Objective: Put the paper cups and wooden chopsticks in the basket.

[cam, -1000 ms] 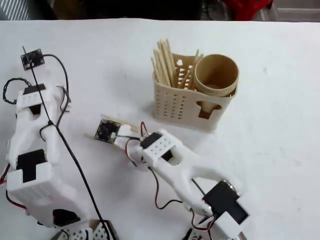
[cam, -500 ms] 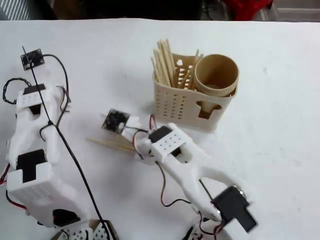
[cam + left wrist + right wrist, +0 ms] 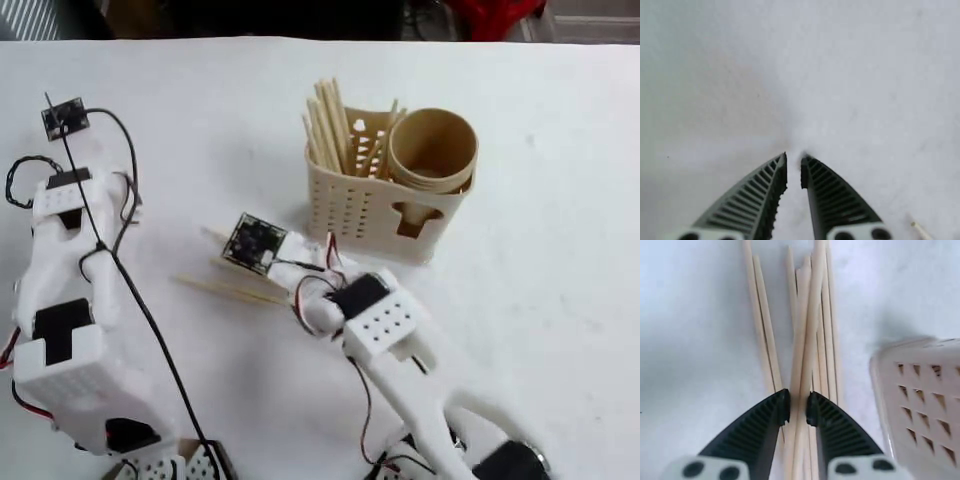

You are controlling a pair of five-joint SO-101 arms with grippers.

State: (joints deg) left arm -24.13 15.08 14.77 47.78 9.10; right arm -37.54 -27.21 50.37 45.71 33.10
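**Gripping loose chopsticks beside the basket: right arm**

High view: the basket (image 3: 350, 215) stands upright on the white table (image 3: 560, 300). Paper cups (image 3: 432, 148) are nested in one end of it. Standing chopsticks (image 3: 328, 125) lean upright in the other end. The loose chopsticks (image 3: 225, 288) lie flat on the table near the basket, their ends running under the right arm (image 3: 385, 325). The left arm (image 3: 65, 290) sits well apart from the basket.

Left wrist view: the left gripper (image 3: 793, 162) is over bare table, its jaws drawn to a narrow slit with nothing between them.

Right wrist view: the right gripper (image 3: 798, 405) is pinched narrow on sticks from the loose chopsticks (image 3: 805, 315). The rest of the bundle fans out on either side. The basket (image 3: 920, 390) wall is just beside the bundle.
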